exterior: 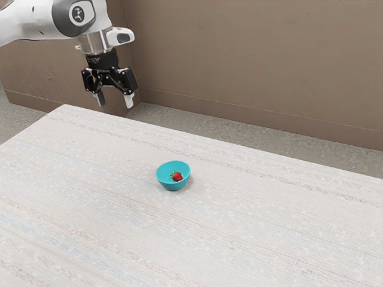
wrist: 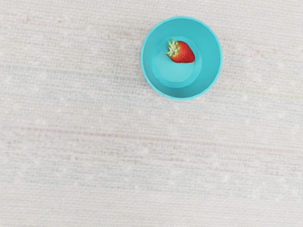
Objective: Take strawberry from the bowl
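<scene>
still red, green-leafed strawberry [wrist: 182, 52] in turquoise bowl [wrist: 211, 59]; gripper [exterior: 115, 103] fingers apart.here, red strawberry [wrist: 182, 53], green leafy cap, in turquoise bowl [wrist: 211, 59]; gripper [exterior: 115, 103] spread wide.

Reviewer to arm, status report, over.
Gripper open and empty, above table height. Strawberry inside turquoise bowl, lying on its side. Bowl uncovered, nothing in the way.

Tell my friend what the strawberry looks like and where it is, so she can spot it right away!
Find the pale, streaky table, then the round turquoise bowl on it. Inside lies the strawberry, tipped on its side. It's bright red with a green leafy cap, unlike the plain turquoise bowl around it.
</scene>
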Action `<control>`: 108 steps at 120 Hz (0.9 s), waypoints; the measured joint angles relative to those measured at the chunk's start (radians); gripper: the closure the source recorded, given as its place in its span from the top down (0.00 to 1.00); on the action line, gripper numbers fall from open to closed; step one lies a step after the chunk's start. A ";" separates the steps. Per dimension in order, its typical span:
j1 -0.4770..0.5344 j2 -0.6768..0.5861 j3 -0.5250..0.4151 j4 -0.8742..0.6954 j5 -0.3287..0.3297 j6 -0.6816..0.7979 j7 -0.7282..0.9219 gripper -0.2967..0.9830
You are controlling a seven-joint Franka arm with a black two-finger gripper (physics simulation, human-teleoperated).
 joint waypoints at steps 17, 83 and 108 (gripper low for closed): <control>0.001 0.087 -0.021 0.089 -0.004 -0.007 -0.008 0.77; -0.799 0.420 0.847 0.087 -0.451 0.159 -0.508 0.76; -0.817 0.486 0.856 0.065 -0.522 0.238 -0.684 0.59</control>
